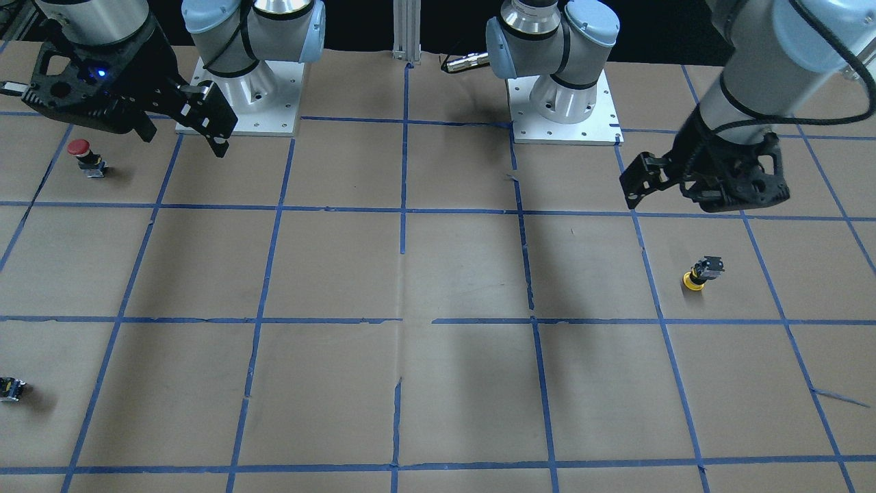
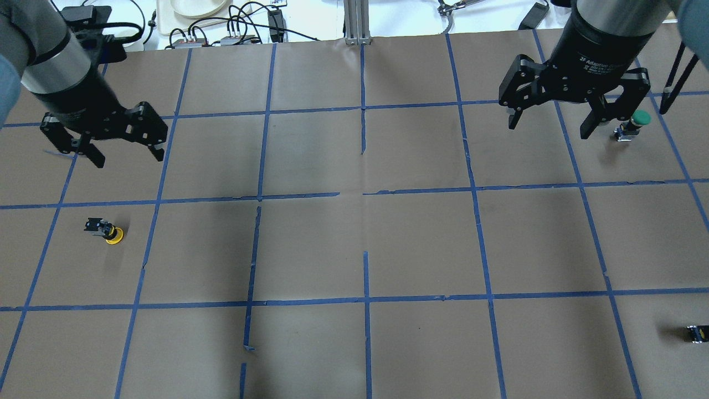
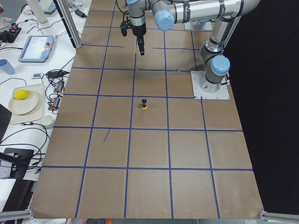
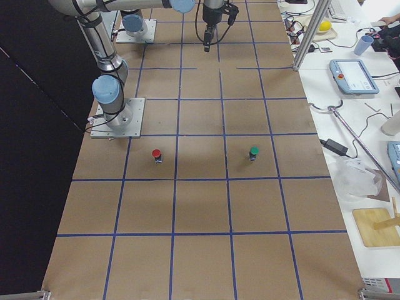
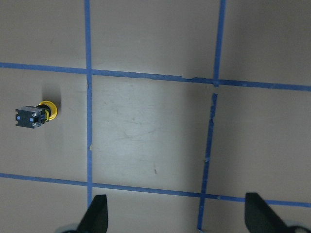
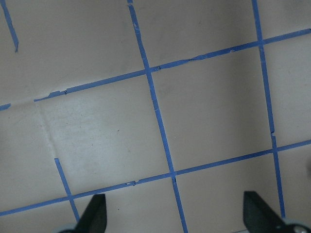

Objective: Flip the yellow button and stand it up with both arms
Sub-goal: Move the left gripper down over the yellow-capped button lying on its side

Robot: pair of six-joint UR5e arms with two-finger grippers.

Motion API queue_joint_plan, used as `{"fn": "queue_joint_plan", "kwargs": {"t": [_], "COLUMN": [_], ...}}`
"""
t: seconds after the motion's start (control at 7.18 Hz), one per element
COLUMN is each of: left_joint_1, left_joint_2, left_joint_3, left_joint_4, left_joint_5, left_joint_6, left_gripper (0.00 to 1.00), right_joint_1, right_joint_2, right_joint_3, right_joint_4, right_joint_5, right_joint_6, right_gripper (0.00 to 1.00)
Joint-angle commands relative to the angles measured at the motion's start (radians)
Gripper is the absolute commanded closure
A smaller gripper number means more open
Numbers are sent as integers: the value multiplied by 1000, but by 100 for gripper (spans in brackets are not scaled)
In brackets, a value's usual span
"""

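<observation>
The yellow button (image 1: 701,272) rests with its yellow cap on the brown table and its black-and-grey block up, leaning a little. It also shows in the overhead view (image 2: 105,230), the left side view (image 3: 145,104) and the left wrist view (image 5: 36,114). My left gripper (image 2: 130,160) hangs open and empty above the table, beyond the button and slightly to its right; its fingertips (image 5: 95,216) show at the bottom of the wrist view. My right gripper (image 2: 549,128) is open and empty, high over the far right of the table.
A red-capped button (image 1: 82,156) stands near the right arm's base plate (image 1: 274,116). A green-capped button (image 2: 634,123) stands beside the right gripper. A tiny black block (image 2: 697,333) lies at the near right edge. Cables and trays (image 2: 194,11) lie beyond the far edge.
</observation>
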Motion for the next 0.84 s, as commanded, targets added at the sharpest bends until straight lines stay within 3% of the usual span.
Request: {"fn": "queue_joint_plan", "kwargs": {"t": [0.0,0.28,0.42,0.7], "left_joint_1": [210,349,357,355], "left_joint_2": [-54,-164,-231,-264], "left_joint_3": [-67,-170,-211,-241], "left_joint_4": [130,399,486,496], "left_joint_5": [0,-11,-10,-11], "left_joint_6": [308,539,569,567], "left_gripper": [0,0,0,0], "right_joint_1": [-1,5,7,4], "right_joint_2": [-1,-3,0,2], "right_joint_3": [0,0,2,3], "right_joint_4": [-1,-24,-26,-18], "right_joint_5": [2,0,0,2], "right_joint_6": [2,2,4,96], "right_gripper": [0,0,0,0]}}
